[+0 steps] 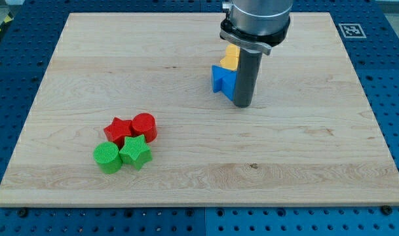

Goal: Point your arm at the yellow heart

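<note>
Standing on the wooden board (186, 78), my tip (243, 105) touches the blue block (222, 78) at its 3 o'clock side, and the yellow heart (231, 58) lies just at 12 o'clock of that block, partly hidden behind the rod. Well apart at 8 o'clock sit a red star (118, 130), a red cylinder (145, 126), a green cylinder (107, 157) and a green star (135, 153), bunched together. The arm ends in a bare rod, with nothing to open or close.

My tip (243, 103) beside blue block (223, 79)
</note>
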